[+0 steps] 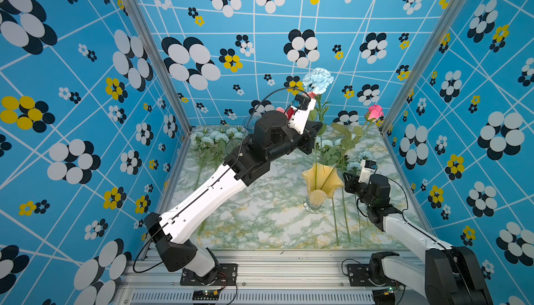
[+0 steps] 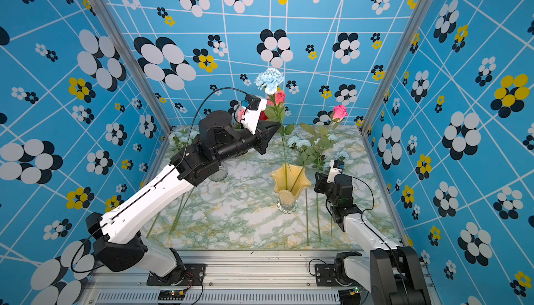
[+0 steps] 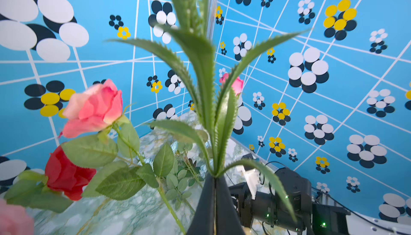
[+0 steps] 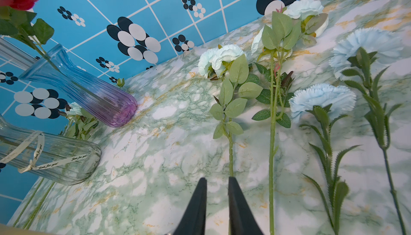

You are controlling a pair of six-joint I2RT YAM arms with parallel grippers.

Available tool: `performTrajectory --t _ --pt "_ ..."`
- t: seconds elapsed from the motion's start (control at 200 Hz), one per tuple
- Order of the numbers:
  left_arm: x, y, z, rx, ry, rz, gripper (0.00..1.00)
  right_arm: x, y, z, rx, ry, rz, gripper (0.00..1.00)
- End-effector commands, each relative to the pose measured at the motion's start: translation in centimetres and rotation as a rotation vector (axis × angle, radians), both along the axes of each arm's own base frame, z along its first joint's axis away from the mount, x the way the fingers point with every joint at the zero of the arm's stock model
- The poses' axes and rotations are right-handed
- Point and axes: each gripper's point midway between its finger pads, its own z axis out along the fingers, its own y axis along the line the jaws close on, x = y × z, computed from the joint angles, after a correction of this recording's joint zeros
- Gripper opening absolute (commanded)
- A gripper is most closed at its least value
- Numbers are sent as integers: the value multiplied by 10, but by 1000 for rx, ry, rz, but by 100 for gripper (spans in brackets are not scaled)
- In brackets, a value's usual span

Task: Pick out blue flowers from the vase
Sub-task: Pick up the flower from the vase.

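Observation:
A blue flower (image 1: 318, 79) with a ruffled pale head stands high above the yellow fluted vase (image 1: 322, 185). Its thin stem (image 2: 284, 156) runs down into the vase mouth. My left gripper (image 1: 319, 128) is shut on that stem partway up; in the left wrist view the jaws (image 3: 214, 177) meet on it below its spiky leaves. A pink rose (image 1: 374, 112) also leans out of the vase. My right gripper (image 1: 348, 180) hovers low just right of the vase, and the right wrist view shows its jaws (image 4: 217, 179) open with nothing between them. Several blue flowers (image 4: 322, 99) lie on the table.
More blue flowers (image 1: 213, 139) lie at the back left of the marble table (image 1: 260, 217). A blue-purple glass vase (image 4: 89, 82) and a clear ribbed one (image 4: 51, 156) stand behind my left arm. A pink rose (image 3: 95, 109) and a red rose (image 3: 66, 173) are close beside the left gripper.

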Motion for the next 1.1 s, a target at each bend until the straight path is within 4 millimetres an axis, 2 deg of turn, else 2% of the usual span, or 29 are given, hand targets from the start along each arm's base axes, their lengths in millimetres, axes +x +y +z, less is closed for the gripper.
performTrajectory --t 0.0,0.05,0.18,0.27,0.37,0.465,0.53,0.625,0.735,0.879,0.954,0.974,1.029,1.094 --pt "-4 -7 5 57 2 -66 0 1 0 11 -3 -37 -5 21" --pt "-6 -6 17 51 -10 -82 0 -2 -2 13 -6 -49 -11 21" --pt "-6 -6 31 61 -11 -115 0 -8 -5 22 -9 -83 -25 22" --pt "-8 -4 37 75 -5 -141 0 -14 -6 30 -12 -99 -24 26" --pt "-9 2 37 85 20 -185 0 -24 -7 51 -13 -95 -27 35" --pt "-16 5 27 98 58 -241 0 -43 -8 90 -17 -99 -19 43" --pt "-20 6 15 115 84 -264 0 -57 -10 127 -21 -137 -19 48" --pt "-23 10 2 120 118 -281 0 -79 -4 172 -36 -152 36 51" --pt "-29 11 -7 89 138 -311 0 -96 15 218 -35 -165 171 52" --pt "-36 15 -5 79 134 -344 0 -108 58 275 56 -189 438 53" --pt "-42 15 1 28 136 -407 0 -106 75 303 112 -216 543 53" --pt "-44 15 2 10 142 -430 0 -111 86 315 129 -236 596 53" --pt "-46 17 8 -36 138 -475 0 -108 93 335 153 -271 638 53" --pt "-41 20 7 -52 145 -474 0 -104 99 352 143 -304 671 53"
